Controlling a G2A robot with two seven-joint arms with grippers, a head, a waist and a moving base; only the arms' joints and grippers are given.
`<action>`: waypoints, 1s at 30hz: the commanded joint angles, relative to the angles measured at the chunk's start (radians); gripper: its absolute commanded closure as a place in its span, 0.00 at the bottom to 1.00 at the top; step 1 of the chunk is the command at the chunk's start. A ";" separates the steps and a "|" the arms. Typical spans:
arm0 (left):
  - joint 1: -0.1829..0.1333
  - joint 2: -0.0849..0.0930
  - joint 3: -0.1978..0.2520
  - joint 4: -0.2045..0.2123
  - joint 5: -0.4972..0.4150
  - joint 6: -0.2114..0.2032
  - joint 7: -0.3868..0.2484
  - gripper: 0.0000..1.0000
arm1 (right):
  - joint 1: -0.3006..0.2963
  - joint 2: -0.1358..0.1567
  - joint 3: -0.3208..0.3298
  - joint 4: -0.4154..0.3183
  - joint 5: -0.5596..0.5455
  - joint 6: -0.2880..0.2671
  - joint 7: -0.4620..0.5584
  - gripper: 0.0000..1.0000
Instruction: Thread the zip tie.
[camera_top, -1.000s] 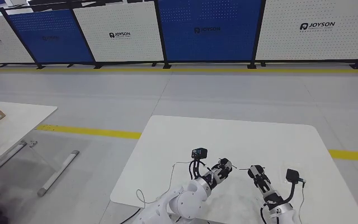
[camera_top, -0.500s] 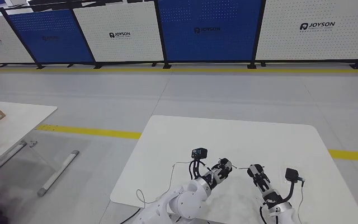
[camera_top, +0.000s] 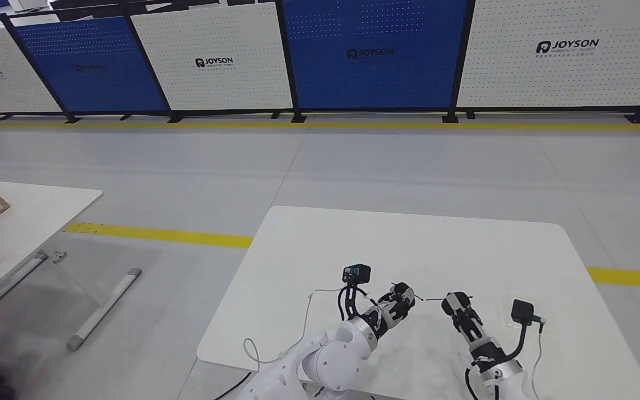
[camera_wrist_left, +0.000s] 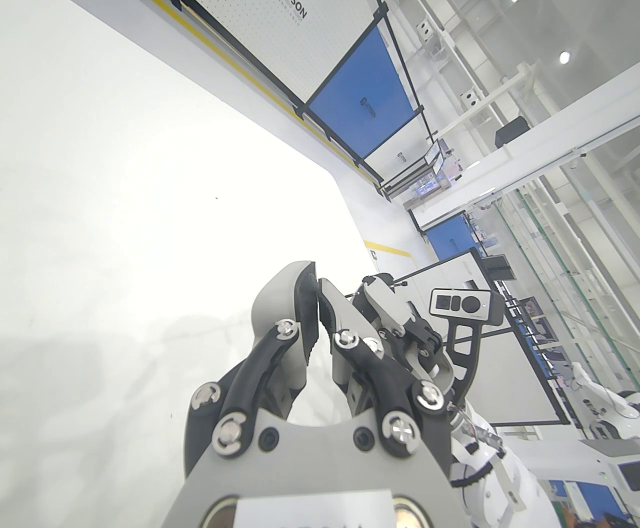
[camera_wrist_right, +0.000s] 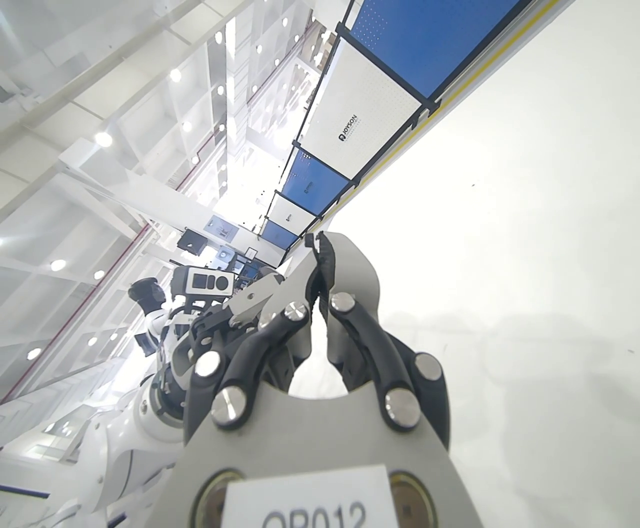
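Almost nothing moved in the last second: my right pincer (camera_top: 452, 301) crept a hair toward my left pincer (camera_top: 403, 293), and the left held station. Both sat low centre in the top view, over the white worktop (camera_top: 400, 235), tips facing each other, near but apart.

Risks, my read:
- The zip tie (camera_top: 428, 298) was only a thin dark line bridging the gap between the tips. Tail and head slot were too small to resolve, so alignment was mostly guesswork. A slightly off approach would likely have jammed the tail against the head instead of entering it.
- The strap looked thin and flexible. Pushing the pincers together off-axis could have buckled it sideways.
- Both grips were right at the pad tips. Any twist could have let the strap pivot or slip out and drop to the worktop.

Pincer state:
- Left: pads pressed together, no visible gap, a small dark sliver pinched at the very tip. I took that as the tie.
- Right: also clamped shut, with a short black end poking past the tips.
- Neither touched the worktop or the other.
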 joint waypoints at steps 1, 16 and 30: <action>0.000 0.000 0.000 0.000 0.000 0.000 0.000 1.00 | 0.000 0.000 0.000 0.000 0.000 0.000 0.000 1.00; 0.026 0.010 -0.037 -0.018 0.005 -0.042 -0.022 1.00 | 0.000 0.000 0.000 0.000 0.000 0.000 0.000 1.00; 0.026 0.010 -0.037 -0.018 0.005 -0.042 -0.022 1.00 | 0.006 -0.016 -0.005 0.001 -0.005 0.015 0.029 1.00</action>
